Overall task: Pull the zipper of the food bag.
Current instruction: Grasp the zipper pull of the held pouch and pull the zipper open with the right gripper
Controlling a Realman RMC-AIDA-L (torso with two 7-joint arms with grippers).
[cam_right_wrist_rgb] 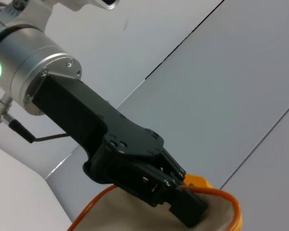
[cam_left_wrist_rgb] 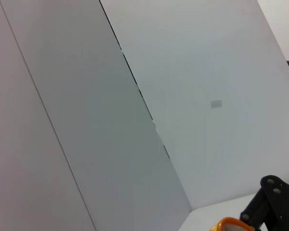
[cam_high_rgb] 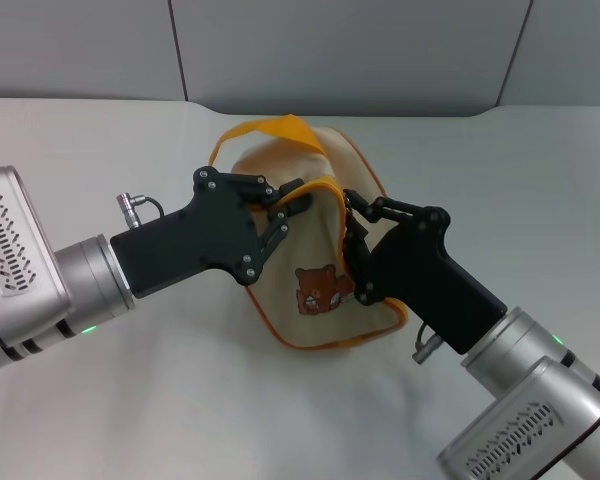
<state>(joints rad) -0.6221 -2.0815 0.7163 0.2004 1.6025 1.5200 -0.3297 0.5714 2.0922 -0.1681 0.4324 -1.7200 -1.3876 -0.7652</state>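
On table [cam_high_rgb: 100,160] | left gripper [cam_high_rgb: 292,205] fingers pinch food bag [cam_high_rgb: 310,255] top edge | right gripper [cam_high_rgb: 352,232] fingers' state unclear at zipper [cam_high_rgb: 332,205]

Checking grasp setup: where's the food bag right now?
Head view: food bag at table centre, between the left end effector and right end effector, both at its top edge.

From the head we look forward and down on the bench [cam_high_rgb: 100,420], with both arms reaching in from the lower corners and the bag [cam_high_rgb: 315,270] mid-frame, fairly near. Our left wrist camera tilts up at the wall panels [cam_left_wrist_rgb: 149,96], catching only a sliver of orange trim [cam_left_wrist_rgb: 227,224] at its edge. Our right wrist camera sits close beside the bag [cam_right_wrist_rgb: 135,211], facing the left gripper [cam_right_wrist_rgb: 183,204] and the same panelled wall [cam_right_wrist_rgb: 241,91]. All three share the bag's orange edge.
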